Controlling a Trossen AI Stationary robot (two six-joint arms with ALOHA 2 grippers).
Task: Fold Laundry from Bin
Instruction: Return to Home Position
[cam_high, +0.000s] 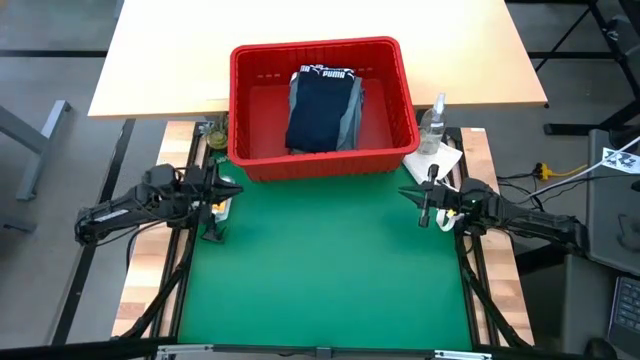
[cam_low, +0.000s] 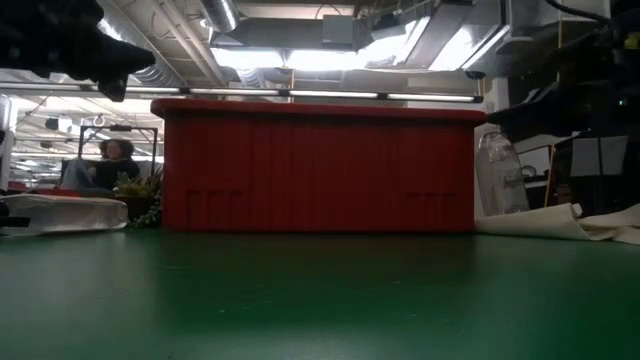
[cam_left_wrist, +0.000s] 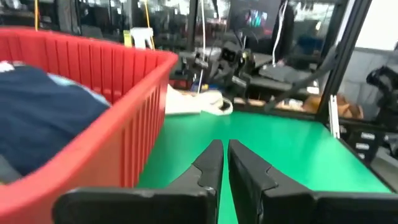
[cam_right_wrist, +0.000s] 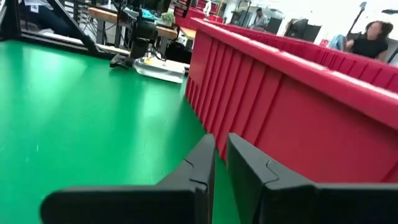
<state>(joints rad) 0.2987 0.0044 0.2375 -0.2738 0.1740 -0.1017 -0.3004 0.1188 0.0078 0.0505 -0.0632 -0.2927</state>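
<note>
presently, the laundry (cam_high: 322, 110) lies as a folded stack inside the bin (cam_high: 322, 162), midway between its side walls. a dark navy garment with a white-lettered waistband is on top, and a grey-blue layer shows along one edge beneath it. the bin, red with slotted walls, stands at the far edge of the green mat (cam_high: 320, 270). a spray bottle (cam_high: 434, 122) and an off-white cloth bag (cam_high: 442, 160) sit just beside its right corner. the left gripper (cam_high: 232, 189) hangs near the bin's front left corner and the right gripper (cam_high: 410, 192) near the front right corner, both pointing inward. each pair of jaws is clenched to a thin slit, grasping nothing.
</note>
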